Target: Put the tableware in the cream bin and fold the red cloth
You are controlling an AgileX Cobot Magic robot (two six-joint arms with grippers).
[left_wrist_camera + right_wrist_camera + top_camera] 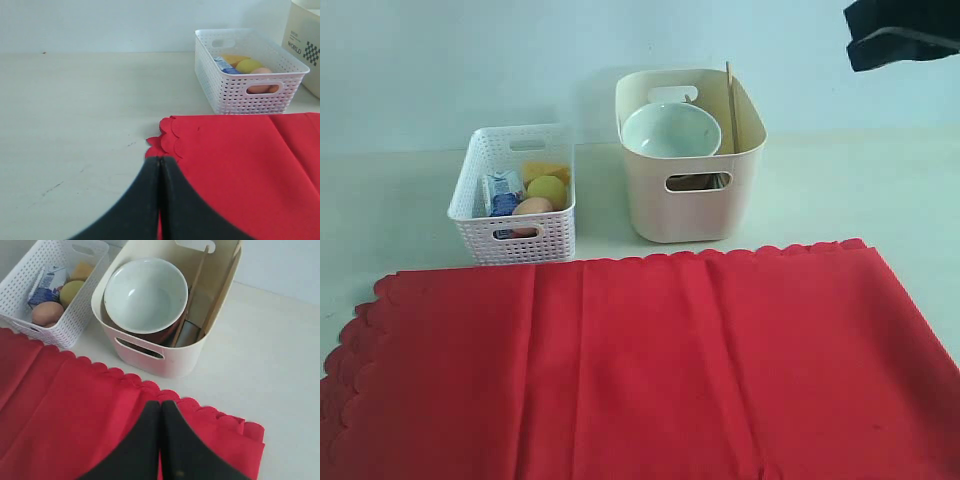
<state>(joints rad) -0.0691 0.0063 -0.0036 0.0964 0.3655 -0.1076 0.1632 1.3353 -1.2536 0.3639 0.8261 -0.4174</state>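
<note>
Red cloth (650, 360) with scalloped edges lies spread open and flat across the near part of a pale desk (400, 190), marked by a few lengthwise creases. Just beyond its far edge stand two containers side by side. The taller cream bin (690, 200), on the right, holds a pale green bowl (670, 130) resting tilted on top, with wooden chopsticks (730, 100) leaning upright against its wall and a steel cup (187, 335) lower down beside the bowl. The low white lattice basket (515, 235), on the left, holds an egg (532, 207), a lemon (547, 190) and a small blue-and-white carton (502, 192). The left claw (160, 165) hangs short of the cloth's scalloped corner, its black jaws pressed together with nothing between them. The right claw (160, 407) hangs above the cloth's far edge, facing the cream bin, jaws likewise pressed together and empty.
</note>
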